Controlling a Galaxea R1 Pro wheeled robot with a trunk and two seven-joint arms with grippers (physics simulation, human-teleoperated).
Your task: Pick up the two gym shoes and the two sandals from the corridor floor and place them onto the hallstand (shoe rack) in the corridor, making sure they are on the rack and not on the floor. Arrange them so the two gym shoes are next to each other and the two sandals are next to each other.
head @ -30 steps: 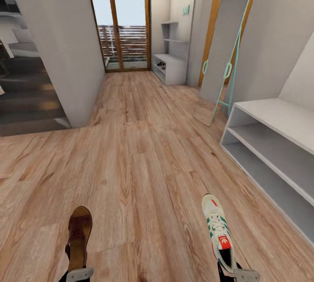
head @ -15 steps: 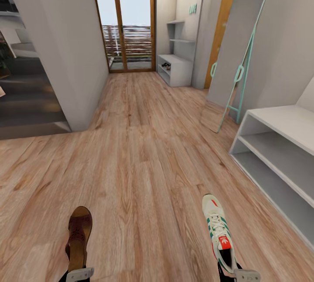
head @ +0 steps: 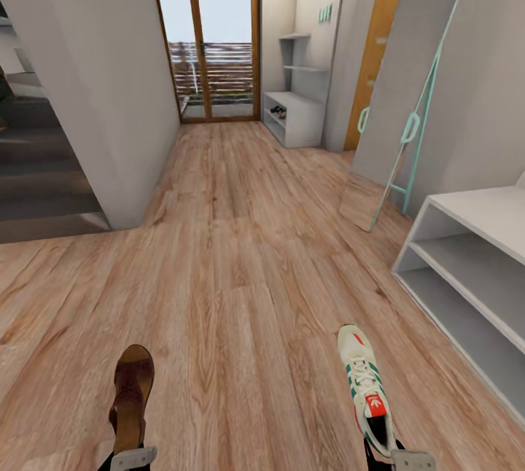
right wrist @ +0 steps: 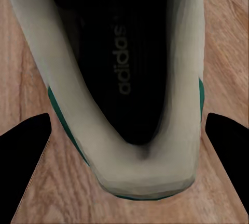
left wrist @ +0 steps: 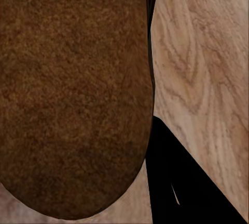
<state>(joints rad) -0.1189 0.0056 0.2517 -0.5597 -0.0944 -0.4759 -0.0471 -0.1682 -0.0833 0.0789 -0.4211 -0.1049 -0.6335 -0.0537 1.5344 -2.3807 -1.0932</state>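
A brown sandal (head: 133,396) sits low in the head view on the robot's left, its toe pointing away down the corridor, its heel end held at the left gripper (head: 131,458). In the left wrist view the sandal's brown sole (left wrist: 72,94) covers most of the frame, with one dark finger (left wrist: 181,182) beside it over the wood floor (left wrist: 207,68); the claw looks pinched on the sandal, though the contact itself is hidden.

A white gym shoe (head: 367,383) with green stripes and a red-orange tongue patch sits low on the robot's right, toe also pointing away, its heel at the right gripper (head: 397,461). The right wrist view looks down into the shoe's dark opening (the word "adidas" is printed on the insole), with the pale heel (right wrist: 150,177) between two dark fingers (right wrist: 26,151), one at each side. Whether the fingers press the shoe cannot be told from this angle.

Wood-plank corridor floor (head: 240,267) stretches ahead. To the right stands a plain low white bench (head: 474,267) with two open shelves. Beyond it a tall mirror with a mint frame (head: 408,92) leans on the wall. At the far end, beside glass doors (head: 211,41), stands the pale hallstand (head: 295,103) with mint hooks above and a small dark item on its lower shelf.
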